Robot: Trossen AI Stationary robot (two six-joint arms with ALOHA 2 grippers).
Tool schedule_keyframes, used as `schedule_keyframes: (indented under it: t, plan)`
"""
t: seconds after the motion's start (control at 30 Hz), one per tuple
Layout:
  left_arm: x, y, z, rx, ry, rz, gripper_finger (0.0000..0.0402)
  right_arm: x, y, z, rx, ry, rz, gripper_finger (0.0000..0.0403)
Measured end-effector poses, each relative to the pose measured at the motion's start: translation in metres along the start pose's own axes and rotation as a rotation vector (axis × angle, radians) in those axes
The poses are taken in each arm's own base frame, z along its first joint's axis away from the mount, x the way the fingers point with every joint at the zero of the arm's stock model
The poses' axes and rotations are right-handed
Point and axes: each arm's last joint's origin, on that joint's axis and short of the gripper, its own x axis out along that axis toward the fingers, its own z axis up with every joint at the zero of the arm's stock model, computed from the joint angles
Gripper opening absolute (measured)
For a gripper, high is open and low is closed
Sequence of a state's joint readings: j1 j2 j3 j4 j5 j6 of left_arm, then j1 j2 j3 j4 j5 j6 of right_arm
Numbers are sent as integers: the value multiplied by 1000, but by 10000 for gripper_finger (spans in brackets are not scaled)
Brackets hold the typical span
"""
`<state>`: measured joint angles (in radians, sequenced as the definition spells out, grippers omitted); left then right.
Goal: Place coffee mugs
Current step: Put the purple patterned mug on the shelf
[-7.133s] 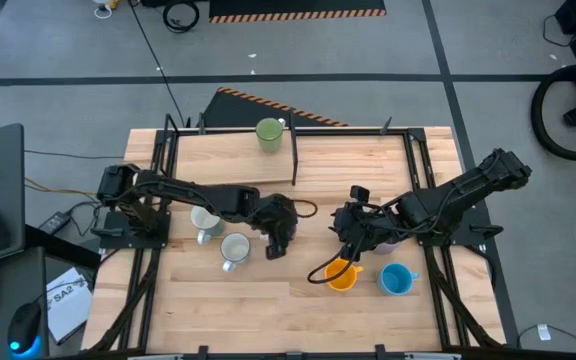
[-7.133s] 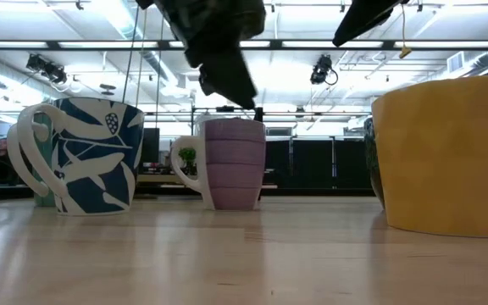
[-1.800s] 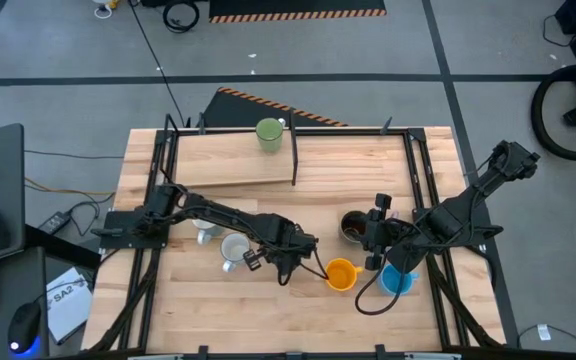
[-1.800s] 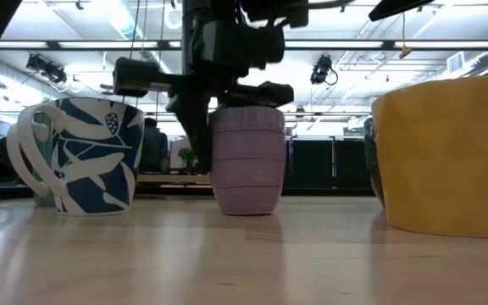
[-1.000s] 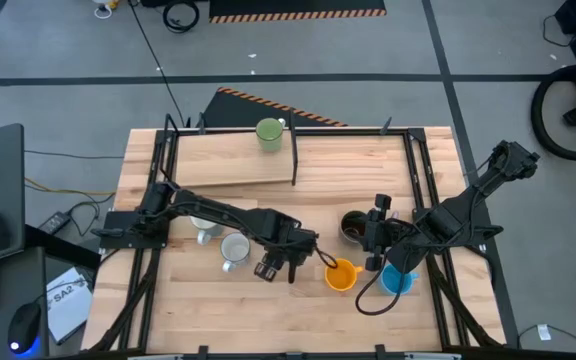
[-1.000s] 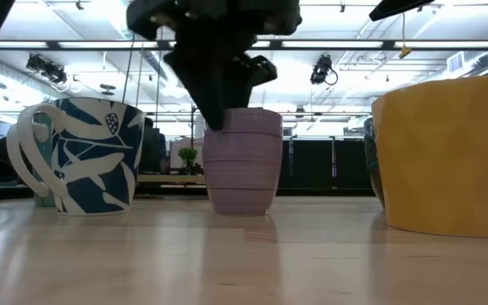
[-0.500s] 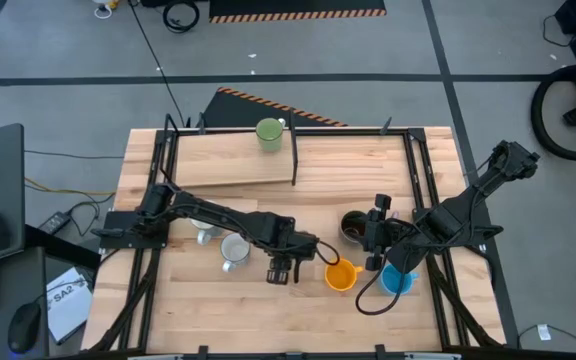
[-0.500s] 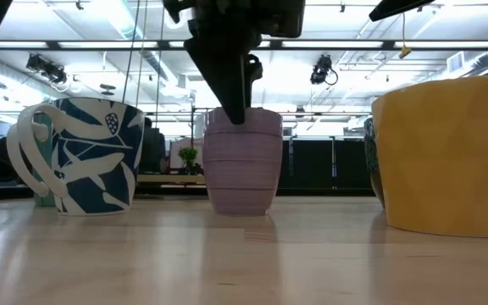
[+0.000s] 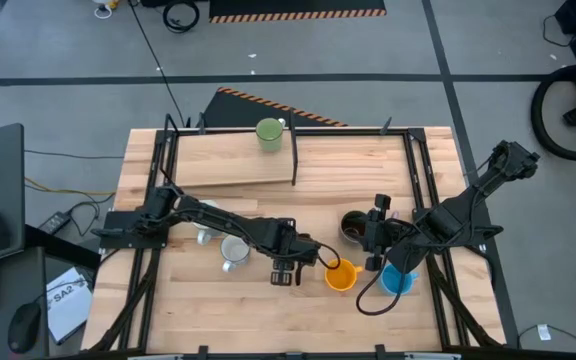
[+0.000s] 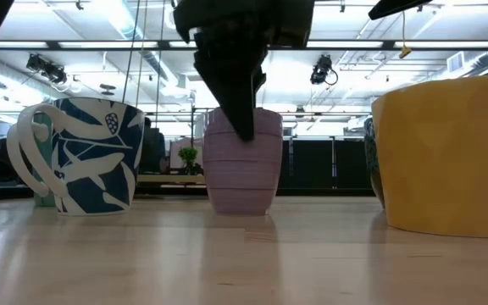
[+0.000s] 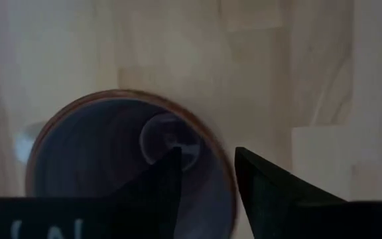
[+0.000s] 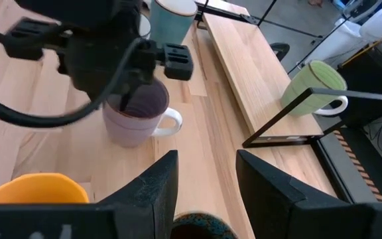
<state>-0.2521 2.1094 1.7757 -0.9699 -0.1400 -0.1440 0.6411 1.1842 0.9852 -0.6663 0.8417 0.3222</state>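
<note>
Ribbed lilac mug (image 10: pixel 244 161) stands upright, left jaws straddling its rim

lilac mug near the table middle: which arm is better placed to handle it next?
Left. Its tool already straddles the rim of the lilac mug, one finger inside and one outside. The right tool hangs open farther off, near the orange mug.

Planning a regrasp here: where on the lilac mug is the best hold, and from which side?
Pinch the rim wall of the lilac mug, coming straight down from above, away from its handle. It stands upright with its mouth open, so one finger fits inside, one outside. The left gripper hangs over that rim.
</note>
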Motion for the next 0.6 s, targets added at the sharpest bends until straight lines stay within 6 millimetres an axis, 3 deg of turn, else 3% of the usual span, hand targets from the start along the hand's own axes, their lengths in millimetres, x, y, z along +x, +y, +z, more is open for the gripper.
schedule_keyframes:
  t: [0.17, 0.43, 0.6]
  plan:
    - [0, 0, -1, 75, 6, 10, 111, 0, 0, 0, 0, 0, 1, 158]
    - [-1, 10, -7, 257, 81, 5, 23, 1, -1, 0, -53, 1, -6, 158]
    - [-2, 22, -16, 352, 193, 23, 22, 8, -11, 1, -67, 23, -73, 158]
